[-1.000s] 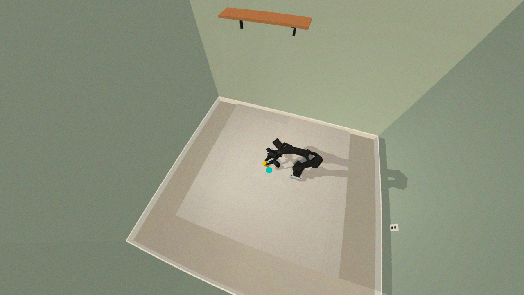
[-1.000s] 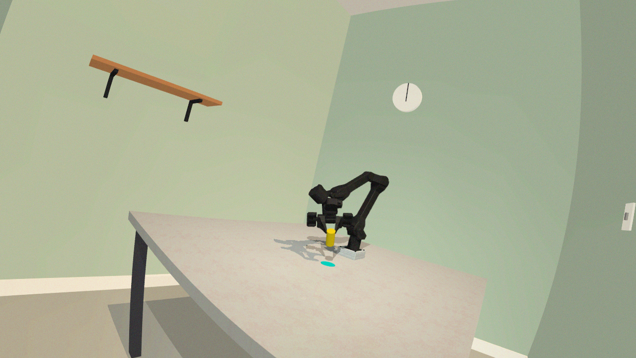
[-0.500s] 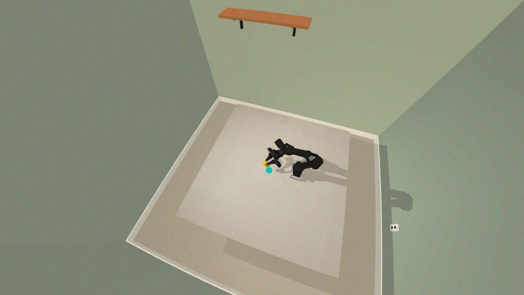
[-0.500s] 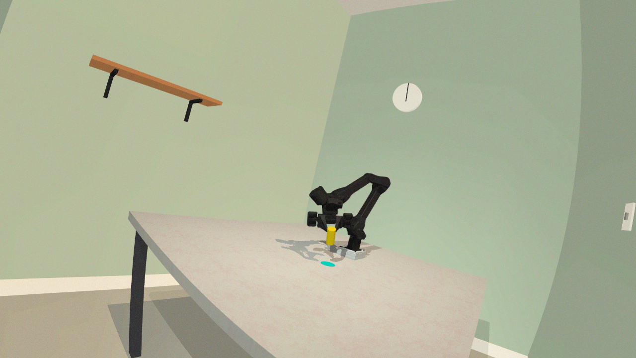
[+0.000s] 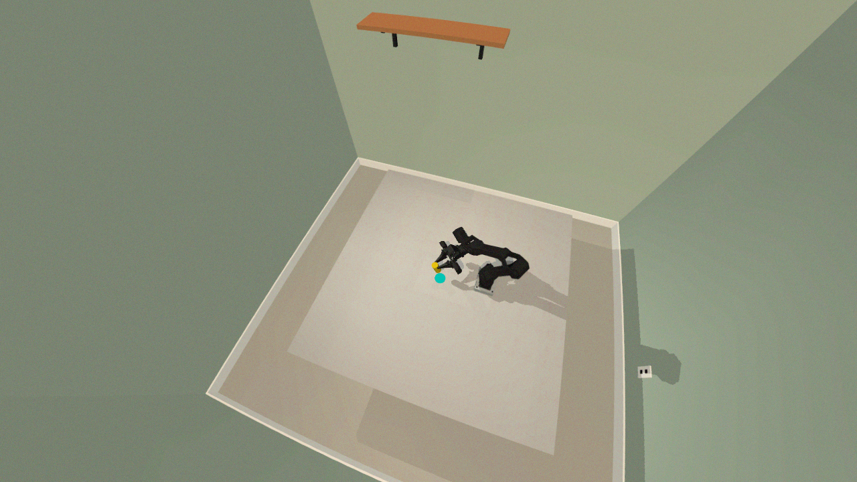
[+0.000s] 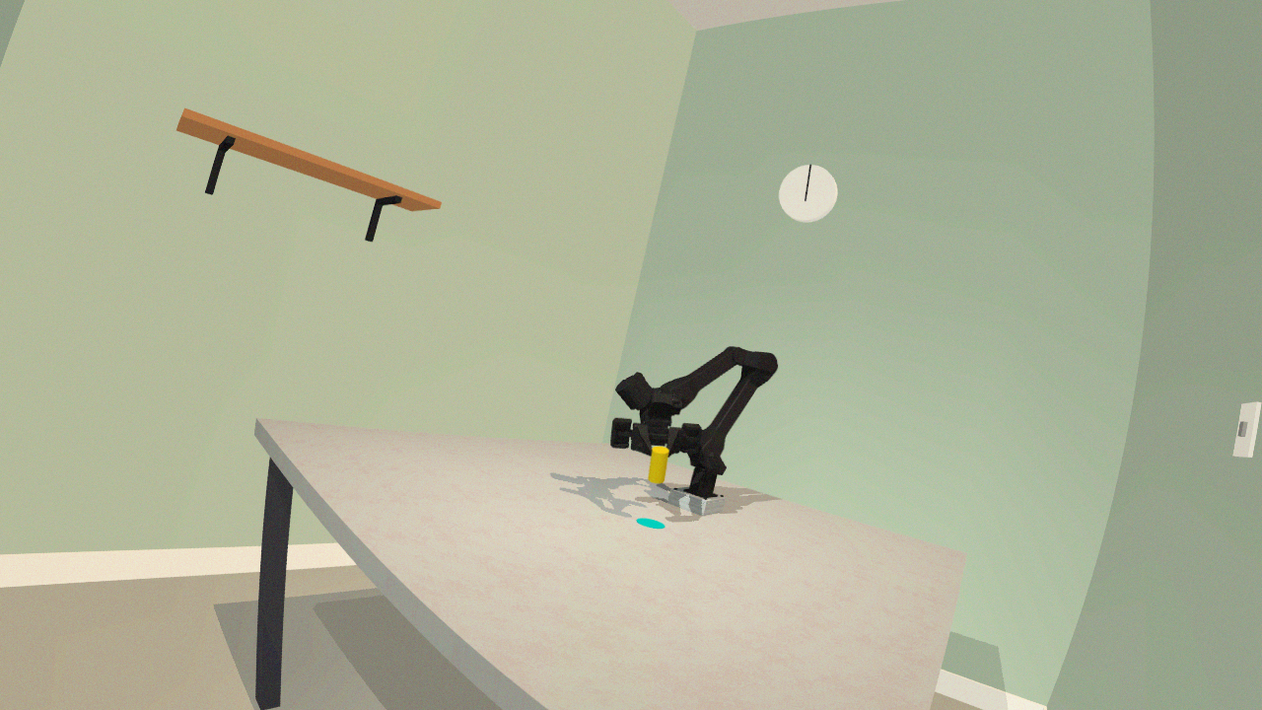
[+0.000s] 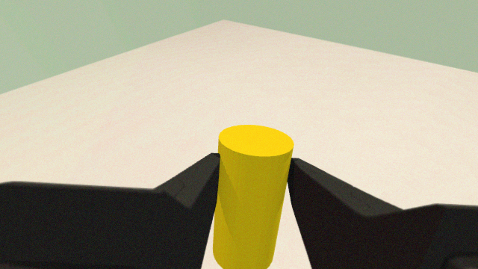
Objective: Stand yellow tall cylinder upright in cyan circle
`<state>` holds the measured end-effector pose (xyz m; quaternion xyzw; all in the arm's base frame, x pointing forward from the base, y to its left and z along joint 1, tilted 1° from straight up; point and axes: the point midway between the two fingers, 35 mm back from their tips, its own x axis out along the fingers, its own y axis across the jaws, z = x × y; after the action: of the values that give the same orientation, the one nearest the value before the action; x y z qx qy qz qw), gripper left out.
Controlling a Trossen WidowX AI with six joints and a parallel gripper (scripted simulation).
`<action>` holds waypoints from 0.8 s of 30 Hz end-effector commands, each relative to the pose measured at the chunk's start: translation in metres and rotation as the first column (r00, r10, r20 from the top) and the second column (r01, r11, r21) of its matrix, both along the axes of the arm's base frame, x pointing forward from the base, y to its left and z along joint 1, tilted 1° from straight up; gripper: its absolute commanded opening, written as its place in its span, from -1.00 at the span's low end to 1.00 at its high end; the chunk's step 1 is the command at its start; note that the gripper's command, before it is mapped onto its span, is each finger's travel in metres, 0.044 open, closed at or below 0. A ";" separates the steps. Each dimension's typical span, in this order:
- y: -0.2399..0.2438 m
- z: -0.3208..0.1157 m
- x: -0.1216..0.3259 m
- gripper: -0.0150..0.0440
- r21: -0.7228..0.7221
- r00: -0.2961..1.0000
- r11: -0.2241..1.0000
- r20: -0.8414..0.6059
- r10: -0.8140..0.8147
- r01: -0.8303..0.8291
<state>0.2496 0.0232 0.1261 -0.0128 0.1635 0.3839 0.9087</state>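
One pincer (image 7: 254, 164) pinching yellow cylinder (image 7: 250, 198) in wrist view, cyan circle (image 6: 650, 524) only in exterior, top

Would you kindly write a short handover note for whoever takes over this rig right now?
Gripper: shut on the yellow cylinder, one finger on each side.
Cylinder: roughly upright, held above the table, not over the target.
Cyan circle: uncovered, on the table beside the cylinder, towards the exterior camera.
Done: cylinder picked up and turned upright.
Left: carry it over the circle, lower it, set it down, open, withdraw.
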 end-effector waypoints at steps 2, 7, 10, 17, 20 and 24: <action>0.000 0.002 -0.004 -0.14 0.010 0.999 1.000 0.042 0.006 -0.007; -0.001 0.003 -0.007 -0.14 0.021 0.997 1.000 0.073 0.009 -0.011; -0.001 0.004 -0.009 -0.14 0.028 0.996 1.000 0.092 0.011 -0.013; -0.002 0.005 -0.014 -0.14 0.041 0.991 0.999 0.135 0.015 -0.021; -0.002 0.005 -0.017 -0.14 0.046 0.988 0.999 0.154 0.017 -0.024; -0.002 0.006 -0.020 -0.14 0.051 0.984 0.998 0.178 0.020 -0.030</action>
<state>0.2330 0.0210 0.1312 -0.0192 0.0850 0.3943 0.9148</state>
